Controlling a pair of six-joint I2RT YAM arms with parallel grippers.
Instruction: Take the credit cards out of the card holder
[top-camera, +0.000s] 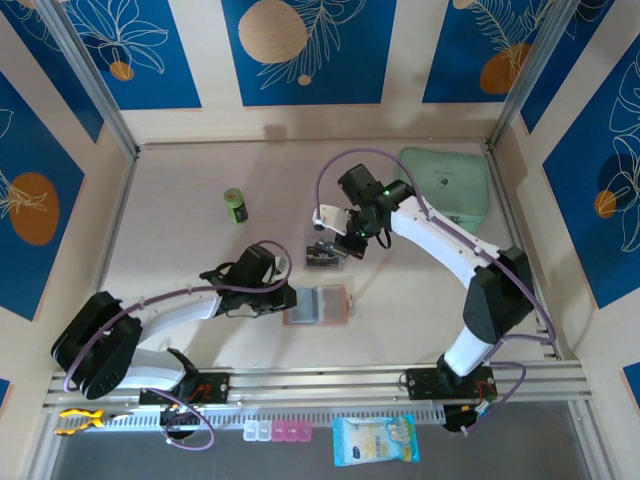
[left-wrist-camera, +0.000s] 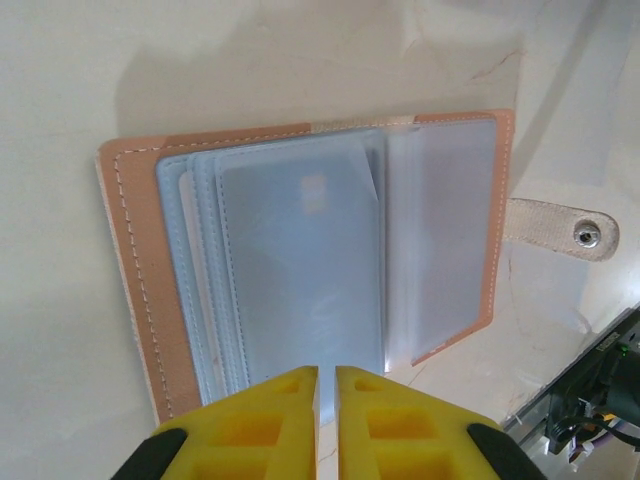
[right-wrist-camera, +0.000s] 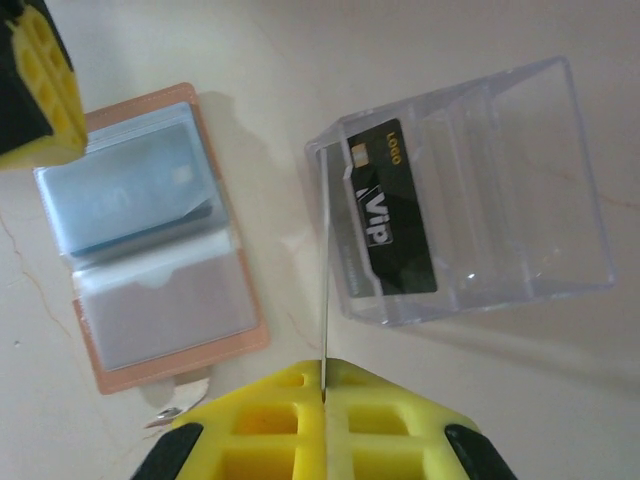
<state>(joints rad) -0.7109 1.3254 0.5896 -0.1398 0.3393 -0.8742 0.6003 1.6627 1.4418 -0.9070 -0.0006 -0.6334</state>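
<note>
Credit card (right-wrist-camera: 325, 270) by clear tray (right-wrist-camera: 545, 215)
Right gripper (right-wrist-camera: 325, 378) pinched it edge-on; left gripper (left-wrist-camera: 326, 378) sat nearly closed at card holder's (left-wrist-camera: 135, 285) nine o'clock edge.

In the upper middle of the right wrist view, a black credit card (right-wrist-camera: 388, 215) standing in the clear plastic tray (right-wrist-camera: 540, 200) bears "VIP" in large white letters along its length. "LOGO" stands in small gold letters near its upper end. The print on the blue packet (top-camera: 375, 440), at the bottom of the top view, is too small to read.
</note>
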